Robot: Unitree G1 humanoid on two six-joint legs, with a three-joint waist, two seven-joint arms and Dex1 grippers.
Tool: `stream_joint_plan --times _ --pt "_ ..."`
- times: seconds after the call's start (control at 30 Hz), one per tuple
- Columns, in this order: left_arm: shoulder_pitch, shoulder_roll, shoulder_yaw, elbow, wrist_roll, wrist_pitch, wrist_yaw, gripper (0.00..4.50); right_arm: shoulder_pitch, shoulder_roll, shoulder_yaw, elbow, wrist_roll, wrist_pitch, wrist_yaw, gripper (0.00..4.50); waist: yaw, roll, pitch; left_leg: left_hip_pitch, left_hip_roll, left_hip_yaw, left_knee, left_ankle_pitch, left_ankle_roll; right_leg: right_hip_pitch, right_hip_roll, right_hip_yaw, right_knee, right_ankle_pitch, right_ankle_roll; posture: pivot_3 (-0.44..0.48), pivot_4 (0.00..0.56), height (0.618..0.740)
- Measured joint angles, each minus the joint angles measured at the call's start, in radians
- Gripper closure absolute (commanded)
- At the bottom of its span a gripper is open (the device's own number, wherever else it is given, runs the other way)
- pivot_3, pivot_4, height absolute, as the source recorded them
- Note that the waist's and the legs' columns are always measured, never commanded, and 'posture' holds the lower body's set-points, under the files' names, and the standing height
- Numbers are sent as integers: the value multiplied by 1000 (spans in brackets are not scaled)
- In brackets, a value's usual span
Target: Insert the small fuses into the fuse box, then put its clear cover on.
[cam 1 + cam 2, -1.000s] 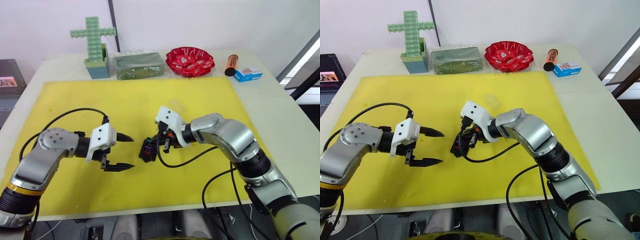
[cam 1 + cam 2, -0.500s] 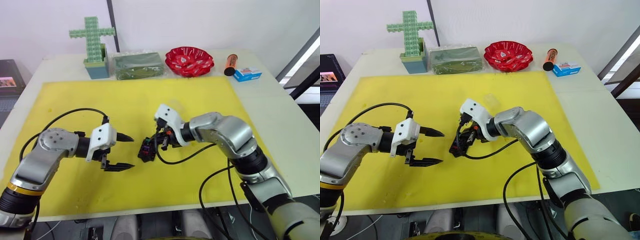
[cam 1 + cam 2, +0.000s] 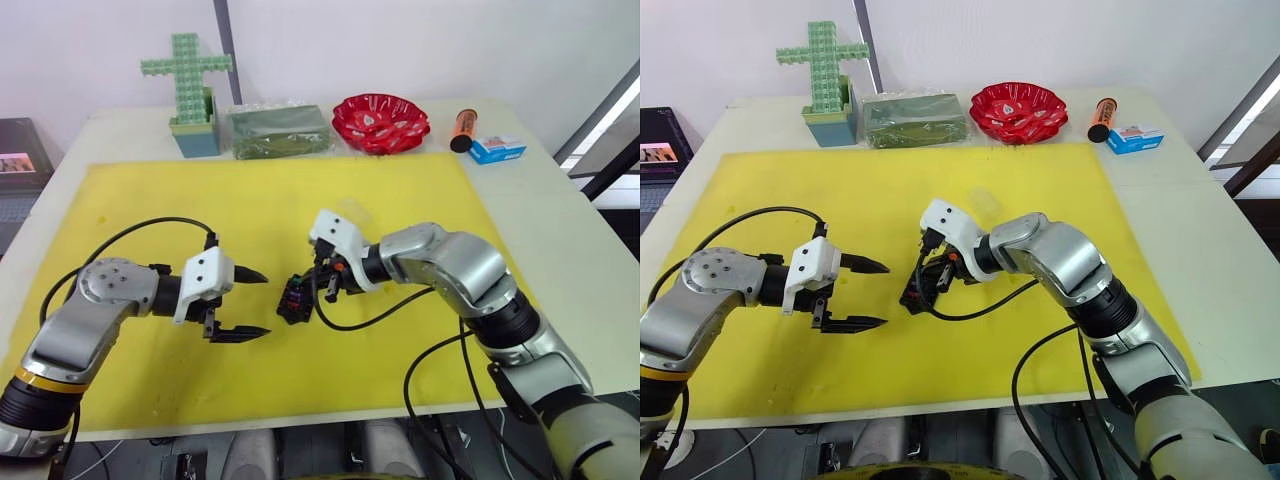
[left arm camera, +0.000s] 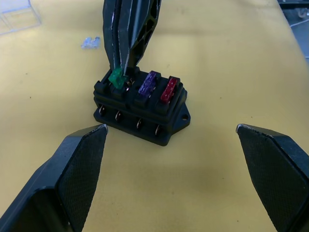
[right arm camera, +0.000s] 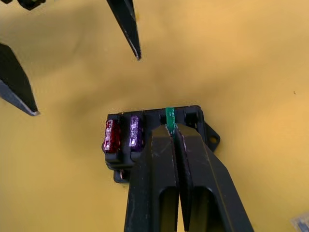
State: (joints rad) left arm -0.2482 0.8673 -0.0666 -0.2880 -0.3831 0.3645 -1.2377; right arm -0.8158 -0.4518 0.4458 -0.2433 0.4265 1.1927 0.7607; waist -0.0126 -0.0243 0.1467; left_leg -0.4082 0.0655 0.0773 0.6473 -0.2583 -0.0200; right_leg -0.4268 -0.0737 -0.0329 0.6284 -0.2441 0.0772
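The black fuse box (image 4: 140,112) lies on the yellow mat (image 3: 400,200), mid-table. A red fuse (image 4: 169,89) and a purple fuse (image 4: 148,83) stand in two neighbouring slots. My right gripper (image 5: 174,130) is shut on the green fuse (image 5: 169,117), holding it at the mouth of the slot beside the purple one. How deep it sits I cannot tell. One end slot is empty. A greyish fuse (image 4: 90,42) lies loose on the mat behind the box, and the clear cover (image 3: 352,210) lies farther back. My left gripper (image 3: 262,302) hovers open just left of the box.
Along the table's far edge stand a green brick cross (image 3: 187,75), a clear bag of green material (image 3: 278,130), a red bowl (image 3: 380,120), an orange cylinder (image 3: 461,128) and a blue-and-white carton (image 3: 497,149). A laptop (image 3: 15,160) sits off the table's left side.
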Motion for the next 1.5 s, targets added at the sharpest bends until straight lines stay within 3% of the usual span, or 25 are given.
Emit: stream_joint_plan --times 0.7,1.5 --pt "-4 -4 0 12 0 -4 -1 0 -31 14 -45 -6 64 97 6 4480 1 0 0 0 0 0 0 0 0 0 0 0 0 0 0 0 150 740" --pt "-2 -5 0 0 0 1 1 0 -18 -17 -3 -6 46 37 -8 4480 1 0 0 0 0 0 0 0 0 0 0 0 0 0 0 0 150 740"
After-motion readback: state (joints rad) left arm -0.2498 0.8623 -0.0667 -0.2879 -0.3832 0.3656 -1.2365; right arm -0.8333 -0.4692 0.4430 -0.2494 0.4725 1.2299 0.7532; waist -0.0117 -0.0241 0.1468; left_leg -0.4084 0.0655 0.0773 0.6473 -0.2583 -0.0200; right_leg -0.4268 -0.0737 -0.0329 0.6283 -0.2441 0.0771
